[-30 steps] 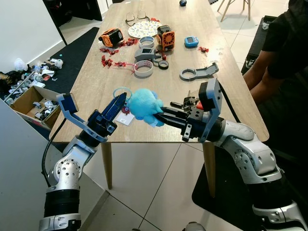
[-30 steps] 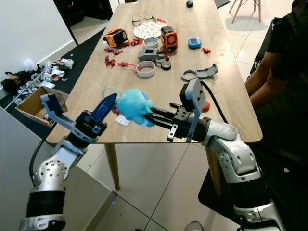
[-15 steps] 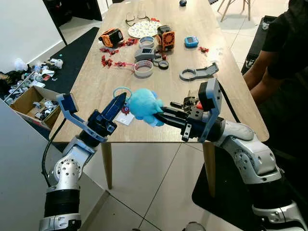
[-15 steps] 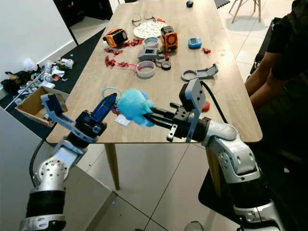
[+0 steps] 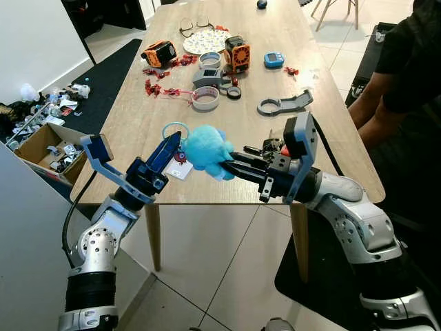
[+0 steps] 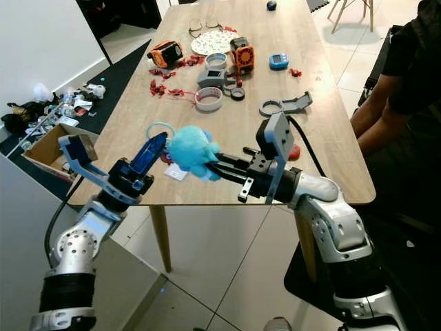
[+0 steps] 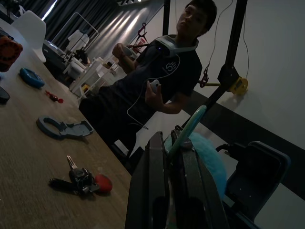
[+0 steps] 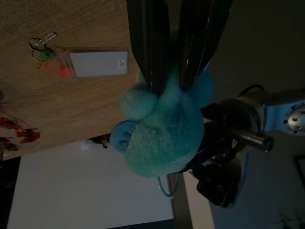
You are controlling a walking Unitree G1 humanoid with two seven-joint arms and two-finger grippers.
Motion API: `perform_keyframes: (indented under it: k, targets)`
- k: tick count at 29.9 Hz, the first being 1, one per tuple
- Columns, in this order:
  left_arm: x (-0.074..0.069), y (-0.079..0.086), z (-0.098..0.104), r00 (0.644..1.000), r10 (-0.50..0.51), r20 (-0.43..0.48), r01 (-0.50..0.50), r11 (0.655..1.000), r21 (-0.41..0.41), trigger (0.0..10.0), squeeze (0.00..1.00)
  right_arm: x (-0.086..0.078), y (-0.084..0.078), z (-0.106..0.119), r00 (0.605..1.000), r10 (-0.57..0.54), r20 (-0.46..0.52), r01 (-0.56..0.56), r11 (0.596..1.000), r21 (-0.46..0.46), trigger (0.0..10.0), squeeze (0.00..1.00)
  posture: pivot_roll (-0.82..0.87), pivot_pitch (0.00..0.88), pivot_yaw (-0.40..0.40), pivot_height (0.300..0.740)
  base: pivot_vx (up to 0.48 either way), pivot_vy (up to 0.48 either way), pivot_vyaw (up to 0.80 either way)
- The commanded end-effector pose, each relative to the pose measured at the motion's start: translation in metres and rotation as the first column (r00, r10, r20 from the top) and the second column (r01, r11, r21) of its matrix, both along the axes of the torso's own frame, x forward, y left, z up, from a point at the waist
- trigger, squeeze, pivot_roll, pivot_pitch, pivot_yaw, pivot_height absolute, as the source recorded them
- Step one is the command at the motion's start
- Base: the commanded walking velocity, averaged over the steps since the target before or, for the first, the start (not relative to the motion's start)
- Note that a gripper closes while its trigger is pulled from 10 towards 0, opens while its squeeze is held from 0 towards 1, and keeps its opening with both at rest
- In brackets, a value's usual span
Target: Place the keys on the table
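A: What has the right gripper (image 5: 231, 167) got?
B: Its two black fingers are clamped on a fluffy blue plush keychain (image 5: 208, 149), held just above the near edge of the wooden table (image 5: 241, 131).
A: And the left gripper (image 5: 169, 147)?
B: Its fingers are closed together on the pale teal ring (image 5: 173, 129) that hangs off the plush, just left of the toy. In the left wrist view the teal loop (image 7: 187, 129) rises from between the two closed fingers.
A: So both arms hold the same thing?
B: Yes, the plush sits between them, over the near part of the table, raised off the wood.
A: What lies under it?
B: A white card tag (image 5: 180, 169) with a small bunch of keys on the table surface, just below the left gripper. The right wrist view shows that card (image 8: 97, 63) with a key and a red-green fob beside it.
A: Anything else close by?
B: A second bunch of keys with a red fob (image 7: 82, 179) lies on the table by the right arm. Farther off are a roll of tape (image 5: 205, 98), a grey bracket (image 5: 284, 104), an orange device (image 5: 237, 52) and a patterned plate (image 5: 204, 41).
A: People?
B: A person in a dark shirt (image 5: 403, 62) sits at the table's right side
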State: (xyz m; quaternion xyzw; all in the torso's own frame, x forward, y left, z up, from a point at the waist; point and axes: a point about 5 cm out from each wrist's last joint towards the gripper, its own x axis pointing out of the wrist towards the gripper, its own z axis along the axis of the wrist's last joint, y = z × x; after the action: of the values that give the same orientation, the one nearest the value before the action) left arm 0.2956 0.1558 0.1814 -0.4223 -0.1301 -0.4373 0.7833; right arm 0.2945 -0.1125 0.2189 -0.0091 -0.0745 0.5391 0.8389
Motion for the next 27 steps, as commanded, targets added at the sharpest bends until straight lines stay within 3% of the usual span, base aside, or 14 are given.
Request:
perform_keyframes:
  k: [1,8,20,21,27]
  targets:
    - [0.0,0.001,-0.001,1.0,0.013,-0.005,-0.013,1.0,-0.005,10.0,0.0,0.0,0.004,0.002,1.0,0.01,0.003,-0.01,1.0,0.013,10.0,0.98,-0.11,0.141,0.117,0.74,0.0,0.0,0.0]
    - [0.003,0.003,0.0,1.0,0.024,-0.005,-0.024,1.0,0.001,10.0,0.0,0.003,-0.001,-0.002,1.0,-0.012,-0.01,0.012,1.0,0.015,10.0,1.0,-0.11,0.134,0.115,0.74,0.0,0.0,0.0]
    - [0.008,0.024,0.001,0.991,0.136,-0.003,-0.135,0.99,0.028,10.0,0.0,0.003,-0.02,-0.057,0.979,-0.118,-0.165,0.095,0.986,-0.14,10.0,1.0,-0.11,0.133,0.112,0.74,0.0,0.0,0.0]
    - [0.008,0.031,0.0,0.987,0.159,-0.003,-0.158,0.987,0.033,10.0,0.0,0.003,-0.022,-0.072,0.97,-0.145,-0.195,0.109,0.977,-0.183,10.0,0.0,-0.11,0.133,0.112,0.74,0.0,0.0,0.0]
    - [0.007,0.049,0.0,0.978,0.209,0.003,-0.209,0.976,0.055,10.0,0.0,-0.001,-0.027,-0.1,0.949,-0.187,-0.255,0.119,0.959,-0.258,10.0,0.0,-0.11,0.136,0.112,0.74,0.0,0.0,0.0]
